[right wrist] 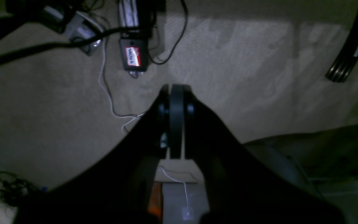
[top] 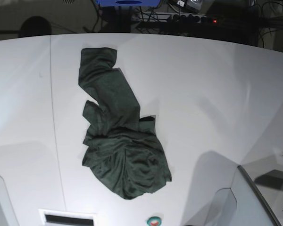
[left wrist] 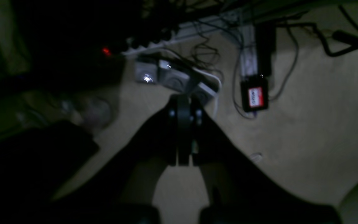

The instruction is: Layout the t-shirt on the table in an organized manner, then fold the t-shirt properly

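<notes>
a big white table (top: 203, 94) with a curved far edge fills the base view, a thin seam running down its left part, with dark cables and a power strip (top: 188, 19) behind it. the green t-shirt (top: 118, 146) lies crumpled on the left-centre of the table, bunched into a broad lump at the near end and trailing a narrow twisted strip toward the far edge. no arm shows in the base view. both wrist cameras look down at carpet and cables, not at the table. the left gripper (left wrist: 183, 105) has its jaws pressed together on nothing, and the right gripper (right wrist: 176, 93) is likewise closed and empty. the step in hand looks like the start of laying the shirt out. to do it well, i judge each arm should come over the table, open, and pinch a single layer at opposite edges of the lump, then draw apart gently so the twist unrolls rather than tightens.
</notes>
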Controlling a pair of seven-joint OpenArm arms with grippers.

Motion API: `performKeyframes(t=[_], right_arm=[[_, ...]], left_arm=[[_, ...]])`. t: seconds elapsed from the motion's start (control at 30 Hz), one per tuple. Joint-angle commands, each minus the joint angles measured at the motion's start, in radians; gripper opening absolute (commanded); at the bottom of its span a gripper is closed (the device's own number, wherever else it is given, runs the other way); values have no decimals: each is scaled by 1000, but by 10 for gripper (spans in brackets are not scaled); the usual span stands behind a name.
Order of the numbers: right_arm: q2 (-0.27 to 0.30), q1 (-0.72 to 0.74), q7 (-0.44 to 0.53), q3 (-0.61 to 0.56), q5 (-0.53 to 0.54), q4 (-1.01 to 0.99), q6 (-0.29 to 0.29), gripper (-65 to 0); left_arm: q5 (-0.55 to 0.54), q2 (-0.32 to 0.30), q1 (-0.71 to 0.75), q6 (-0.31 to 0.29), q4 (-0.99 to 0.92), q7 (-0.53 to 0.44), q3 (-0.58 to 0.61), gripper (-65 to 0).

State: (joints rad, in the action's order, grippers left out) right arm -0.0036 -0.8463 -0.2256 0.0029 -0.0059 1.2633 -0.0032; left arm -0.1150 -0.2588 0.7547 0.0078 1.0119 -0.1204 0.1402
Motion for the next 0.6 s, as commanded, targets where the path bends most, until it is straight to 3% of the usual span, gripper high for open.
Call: performKeyframes(t=[0.0, 0.3, 0.5, 0.57], right_arm=[[0, -38, 2, 3, 1, 56, -1, -647], [0, -195, -16, -1, 2, 570, 4, -648], [-2, -78, -16, -5, 7, 703, 4, -641], [-2, -3, -36, -5, 7, 700, 4, -609]], left_arm=[[1, -14, 50, -2, 64, -12, 3, -650], [-2, -69, 237, 1, 580, -6, -6, -650], [1, -61, 173, 1, 775, 3, -55, -650], [-4, -61, 104, 1, 793, 83, -52, -650]])
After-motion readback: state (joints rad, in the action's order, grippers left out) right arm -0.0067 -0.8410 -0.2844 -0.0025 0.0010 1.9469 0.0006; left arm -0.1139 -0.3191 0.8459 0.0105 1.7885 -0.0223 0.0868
